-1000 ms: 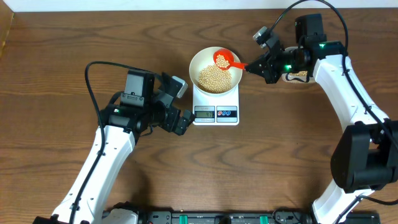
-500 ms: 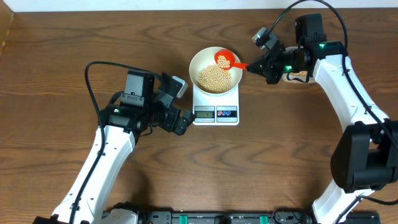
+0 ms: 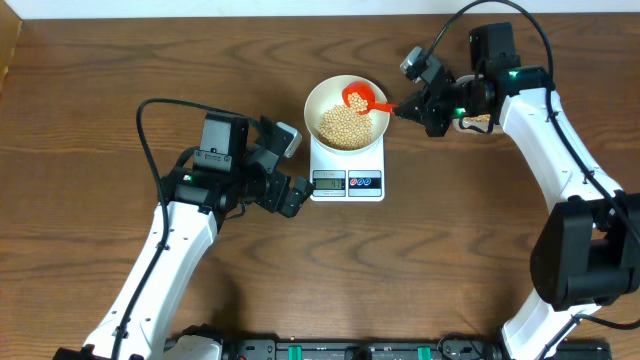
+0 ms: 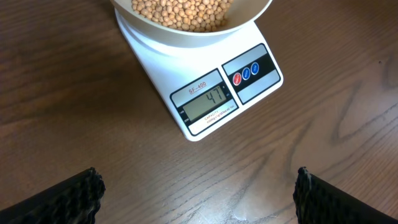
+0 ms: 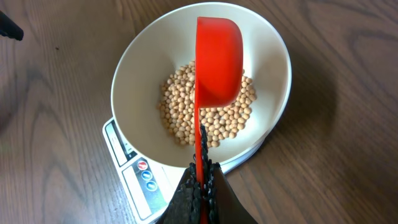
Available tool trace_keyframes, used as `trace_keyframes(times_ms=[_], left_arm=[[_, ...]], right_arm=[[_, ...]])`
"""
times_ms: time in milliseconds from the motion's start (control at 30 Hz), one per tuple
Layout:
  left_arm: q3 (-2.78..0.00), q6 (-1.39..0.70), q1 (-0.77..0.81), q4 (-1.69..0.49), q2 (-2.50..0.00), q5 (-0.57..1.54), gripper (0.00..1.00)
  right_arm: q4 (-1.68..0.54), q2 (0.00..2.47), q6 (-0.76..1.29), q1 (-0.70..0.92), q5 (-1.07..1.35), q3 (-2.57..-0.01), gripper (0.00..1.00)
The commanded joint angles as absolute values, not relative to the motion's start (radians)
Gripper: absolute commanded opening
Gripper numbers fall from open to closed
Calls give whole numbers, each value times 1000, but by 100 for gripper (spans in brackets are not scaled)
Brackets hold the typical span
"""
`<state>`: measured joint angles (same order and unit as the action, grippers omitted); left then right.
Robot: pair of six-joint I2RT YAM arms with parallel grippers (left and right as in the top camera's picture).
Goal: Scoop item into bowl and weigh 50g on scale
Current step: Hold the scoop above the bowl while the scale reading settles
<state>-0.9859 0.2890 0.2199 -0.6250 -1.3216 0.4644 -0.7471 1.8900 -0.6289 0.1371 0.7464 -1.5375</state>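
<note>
1. Surface: I see a dark brown wood-grain table filling nearly the whole overhead view, its grain running left to right.
2. Room: a pale strip runs along the top edge of that view, beyond the table's far side. A black rail with green fittings lies along the bottom edge, between the two arm bases.
3. The scale sits on the table just above centre of the overhead view, its display and its red and blue buttons facing the bottom edge. In the left wrist view the display reads 47.
4. The bowl stands on the scale platform, covering most of it, and holds a heap of beans.
5. The red scoop hangs over the upper right part of the bowl, with a few beans showing in its head.
6. The right gripper, at upper right in the overhead view, is clamped on the end of the scoop handle.
7. The left gripper hovers left of the scale with its fingers wide apart, holding nothing and aimed at the display.
8. A container of beans shows partly behind the right arm; I cannot make out its shape.
</note>
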Motion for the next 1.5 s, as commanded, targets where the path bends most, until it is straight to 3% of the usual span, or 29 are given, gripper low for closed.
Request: trace_keyframes(times_ms=[0, 433, 1467], left_arm=[[-986, 295, 220, -628, -1324, 459, 100], [-986, 295, 220, -628, -1324, 459, 100], [-986, 295, 220, -628, -1324, 459, 100]], right_arm=[[-748, 1897, -595, 137, 786, -1537, 1], [-740, 1897, -526, 130, 906, -1537, 1], [-731, 1897, -488, 131, 907, -1537, 1]])
